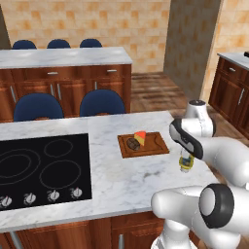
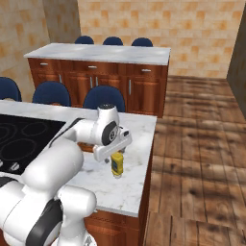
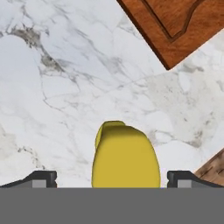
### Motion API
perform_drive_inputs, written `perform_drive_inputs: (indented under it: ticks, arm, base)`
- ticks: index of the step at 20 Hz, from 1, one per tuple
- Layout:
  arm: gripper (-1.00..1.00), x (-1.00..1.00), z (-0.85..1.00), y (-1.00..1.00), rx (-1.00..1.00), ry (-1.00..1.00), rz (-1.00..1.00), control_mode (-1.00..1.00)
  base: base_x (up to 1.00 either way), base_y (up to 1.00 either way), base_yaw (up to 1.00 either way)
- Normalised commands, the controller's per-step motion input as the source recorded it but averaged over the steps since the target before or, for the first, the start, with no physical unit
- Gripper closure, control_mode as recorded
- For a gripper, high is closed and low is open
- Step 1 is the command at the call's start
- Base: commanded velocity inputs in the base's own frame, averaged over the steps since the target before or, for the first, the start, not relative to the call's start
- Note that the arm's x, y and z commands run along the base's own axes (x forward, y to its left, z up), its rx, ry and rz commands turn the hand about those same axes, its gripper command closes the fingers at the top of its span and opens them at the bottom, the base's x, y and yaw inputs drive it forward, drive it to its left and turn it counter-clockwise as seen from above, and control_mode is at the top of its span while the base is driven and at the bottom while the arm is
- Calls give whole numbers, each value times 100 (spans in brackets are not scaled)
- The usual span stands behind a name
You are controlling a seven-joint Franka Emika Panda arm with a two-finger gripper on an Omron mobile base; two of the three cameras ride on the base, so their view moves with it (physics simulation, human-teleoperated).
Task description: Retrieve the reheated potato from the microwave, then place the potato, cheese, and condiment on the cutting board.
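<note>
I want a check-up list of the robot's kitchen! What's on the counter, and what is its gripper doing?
Surface: white marble counter with a black cooktop set in it.
Job's things: potato and cheese lie on the cutting board; the condiment stands off the board, near the counter's edge.
Clutter: nothing seen.
Gripper: gripper is above the condiment, a finger on each side; whether it grips cannot be told.
Cables: nothing seen.
Surroundings: blue chairs, a second counter behind, wooden floor.
</note>
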Motion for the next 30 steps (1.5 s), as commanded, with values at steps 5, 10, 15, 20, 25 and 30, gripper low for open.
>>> perform_drive_inputs:
  ticks: [5, 10, 15, 20, 25, 30]
  arm:
    - [-100, 1, -20, -3, 0, 0, 0, -100]
    - [-100, 0, -22, 0, 0, 0, 0, -100]
    - [100, -1, -11, -2, 0, 0, 0, -100]
    - [100, -1, 6, -2, 0, 5, -4, -100]
    - [100, 17, 29, 2, 0, 12, -16, -100]
    - [100, 33, 34, 13, 1, 2, -23, -100]
  base:
    - [0, 0, 0]
    - [0, 0, 0]
    - [0, 0, 0]
    - [0, 0, 0]
    - [0, 0, 0]
    - [0, 0, 0]
